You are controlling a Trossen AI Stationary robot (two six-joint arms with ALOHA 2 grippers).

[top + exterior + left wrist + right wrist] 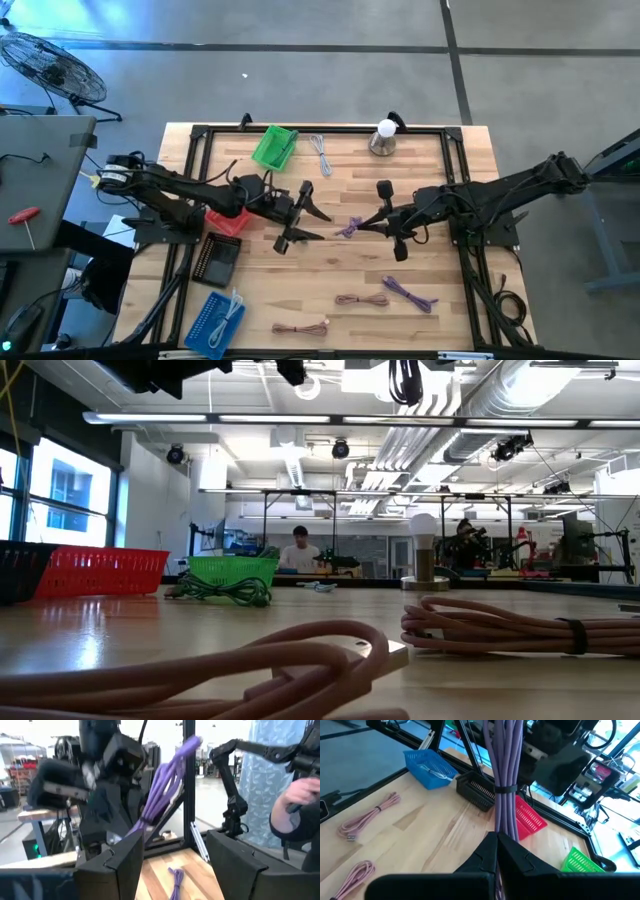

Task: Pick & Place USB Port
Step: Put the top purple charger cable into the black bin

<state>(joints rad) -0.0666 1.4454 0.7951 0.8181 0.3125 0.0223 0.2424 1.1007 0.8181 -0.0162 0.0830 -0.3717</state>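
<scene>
Bundled purple USB cable [504, 780] hangs mid-frame in the high view, clenched at one end by the right gripper [496, 851]. Left gripper [303, 215] sits just left of it, fingers part open, released. Red mesh basket [226, 221] sits farther left, green basket [275, 146] upper centre.

No readable text, label, brand, number or sign can be made out in any of the views; nothing legible is seen on the baskets, on the cable bundles, on the arms, on the table [330, 270], or in the room behind.
</scene>
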